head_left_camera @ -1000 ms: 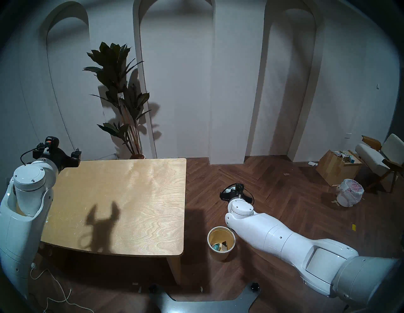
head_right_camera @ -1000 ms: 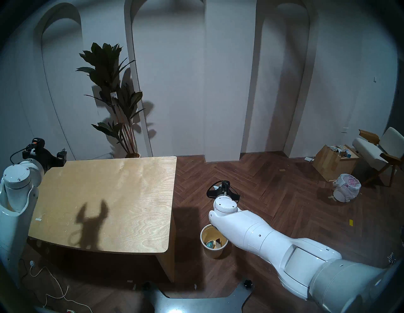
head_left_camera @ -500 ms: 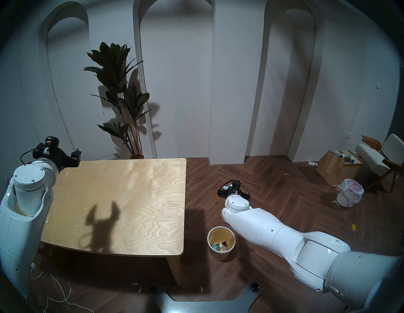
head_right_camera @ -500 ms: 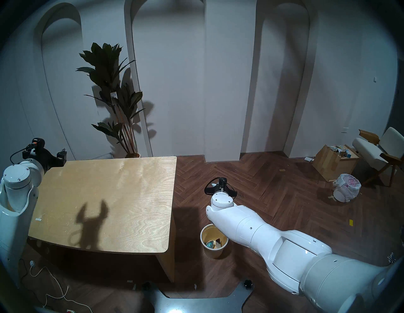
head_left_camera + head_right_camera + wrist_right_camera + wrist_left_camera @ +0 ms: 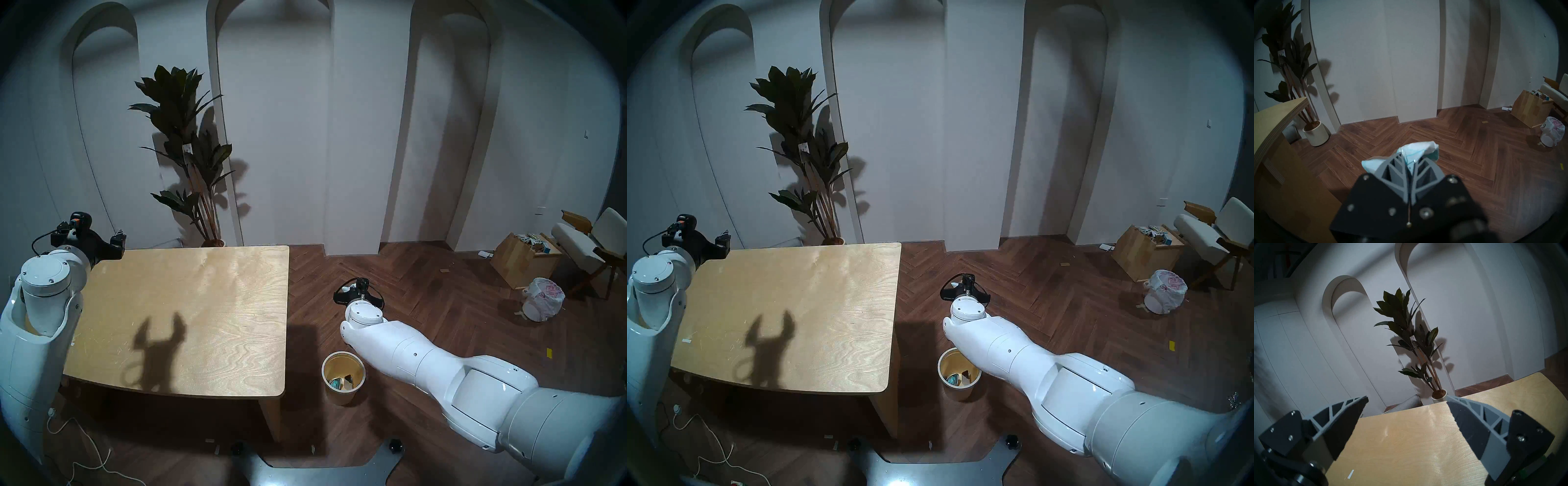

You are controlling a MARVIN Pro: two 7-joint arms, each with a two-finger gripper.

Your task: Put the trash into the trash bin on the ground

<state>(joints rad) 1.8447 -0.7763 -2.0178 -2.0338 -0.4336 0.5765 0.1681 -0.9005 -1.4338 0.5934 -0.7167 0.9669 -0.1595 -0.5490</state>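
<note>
My right gripper (image 5: pixel 1409 157) is shut on a crumpled pale blue packet (image 5: pixel 1418 149), which sticks out past the fingertips. In the head view this gripper (image 5: pixel 343 294) hangs over the wooden floor, right of the table and farther from me than the trash bin. The small round cream trash bin (image 5: pixel 342 354) stands on the floor by the table's right front corner, partly under my right forearm. It holds a teal piece of trash (image 5: pixel 336 383) and some other pale scraps. Over the table's far left corner, my left gripper (image 5: pixel 1407 400) is open and empty.
A light wooden table (image 5: pixel 203 288) fills the left half. A potted plant (image 5: pixel 190 152) stands behind it. At far right are a wooden box (image 5: pixel 519 263), a white bin with a pink-printed bag (image 5: pixel 543 300) and a chair (image 5: pixel 590 244). Cables (image 5: pixel 84 451) lie front left.
My right arm has swung a little to the left and away from me, carrying the pale blue packet. The left arm has not moved.
</note>
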